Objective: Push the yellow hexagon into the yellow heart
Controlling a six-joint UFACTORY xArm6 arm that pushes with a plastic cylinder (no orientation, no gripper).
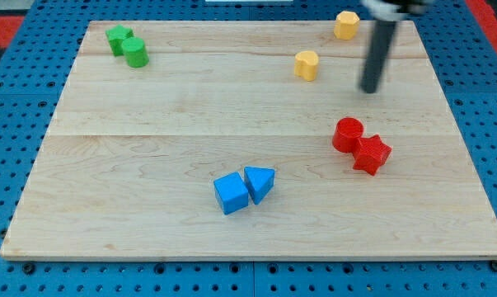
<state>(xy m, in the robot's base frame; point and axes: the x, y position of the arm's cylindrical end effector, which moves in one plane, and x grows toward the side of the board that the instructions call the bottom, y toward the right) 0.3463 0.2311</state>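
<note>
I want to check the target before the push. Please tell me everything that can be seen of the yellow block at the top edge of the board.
The yellow hexagon is a small, matte, solid-coloured block, apparently painted wood, lying flat near the top edge of the wooden board, toward the view's right. Nothing touches it. The yellow heart lies apart from it, lower and to the left. My tip is below and slightly right of it, not in contact.
</note>
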